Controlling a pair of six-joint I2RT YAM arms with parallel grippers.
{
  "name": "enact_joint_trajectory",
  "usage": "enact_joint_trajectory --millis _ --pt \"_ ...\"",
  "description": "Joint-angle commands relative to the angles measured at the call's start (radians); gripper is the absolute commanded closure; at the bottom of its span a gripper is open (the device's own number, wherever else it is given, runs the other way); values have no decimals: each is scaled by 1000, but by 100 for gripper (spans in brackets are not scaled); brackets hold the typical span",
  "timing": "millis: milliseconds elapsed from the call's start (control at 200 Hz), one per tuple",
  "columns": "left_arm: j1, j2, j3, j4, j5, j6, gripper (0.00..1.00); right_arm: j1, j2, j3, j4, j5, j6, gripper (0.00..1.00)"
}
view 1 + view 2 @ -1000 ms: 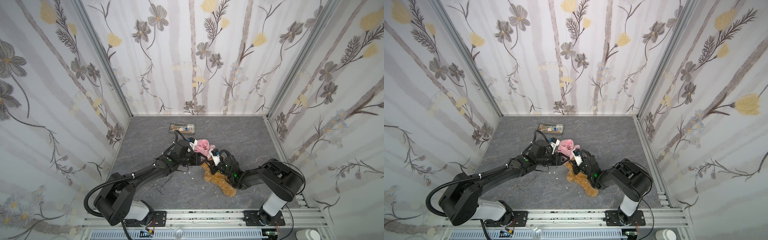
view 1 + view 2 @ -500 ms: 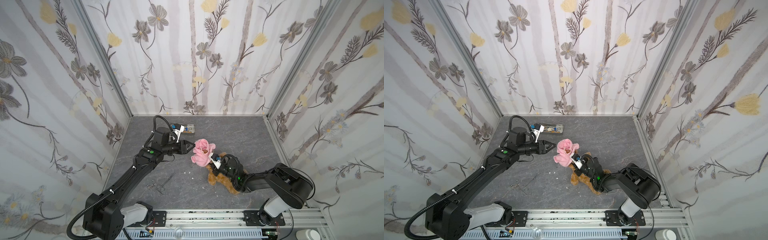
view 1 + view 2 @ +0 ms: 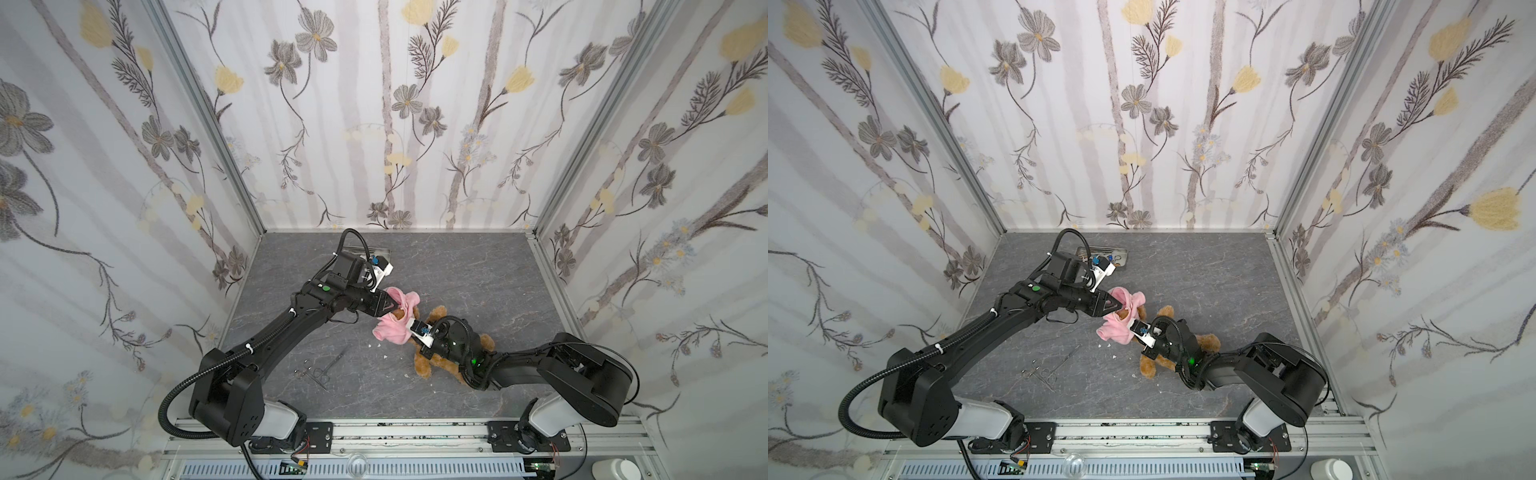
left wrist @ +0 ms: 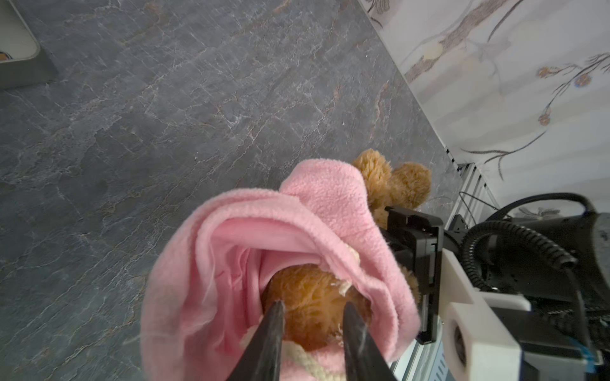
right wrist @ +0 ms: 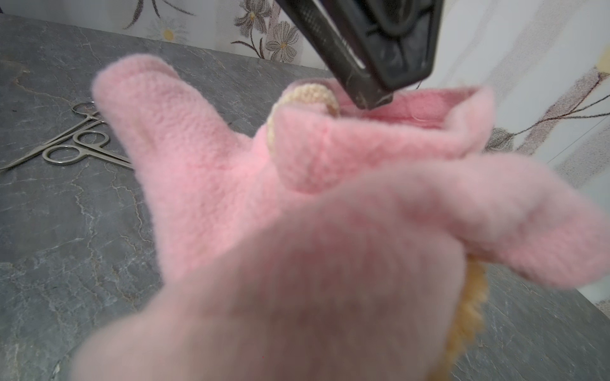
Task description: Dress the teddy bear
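The teddy bear (image 3: 424,365) (image 3: 1148,366) lies on the grey table near the middle, partly under my right arm, its upper part inside a pink shirt (image 3: 392,330) (image 3: 1119,328). My right gripper (image 3: 410,330) (image 3: 1134,328) is shut on the shirt's edge; in the right wrist view the shirt (image 5: 297,231) hides its jaws and bear fur (image 5: 468,316) shows beside it. My left gripper (image 3: 397,307) (image 3: 1121,305) (image 4: 313,316) reaches into the shirt's opening (image 4: 330,204). Its jaws stand apart with brown bear fur (image 4: 310,306) between them. A left finger (image 5: 373,82) enters the opening.
Steel forceps (image 3: 320,370) (image 3: 1044,370) (image 5: 72,145) lie on the table left of the bear. A metal tray (image 3: 1100,251) (image 4: 16,49) stands at the back behind the left wrist. Small white scraps (image 3: 384,357) dot the table. Walls close in three sides.
The left gripper drew back to the left, then came back into the shirt's opening with its jaws narrowing. The right gripper kept hold of the shirt and shifted it and the bear slightly toward the front.
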Motion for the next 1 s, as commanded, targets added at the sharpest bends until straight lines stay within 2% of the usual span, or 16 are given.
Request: enact_joint_trajectory --millis 0,270,415,545,625,854,994 --pt "-5 36 30 -28 -22 103 69 4 -3 6 40 0 -26 85" --pt "-32 106 40 -41 -21 216 66 6 -4 3 49 -8 -26 85" --pt "-33 109 33 -41 38 263 58 5 -10 -5 59 -4 -26 85" --pt "-34 97 15 -41 54 291 49 6 -15 -10 59 -9 -33 85" --pt "-34 89 20 -41 44 307 47 5 -18 -7 57 -15 -37 85" --pt "-35 100 48 -43 20 358 50 5 -24 -2 47 -25 -41 85" --pt "-37 119 40 -48 61 387 53 4 -25 0 46 -29 -42 85"
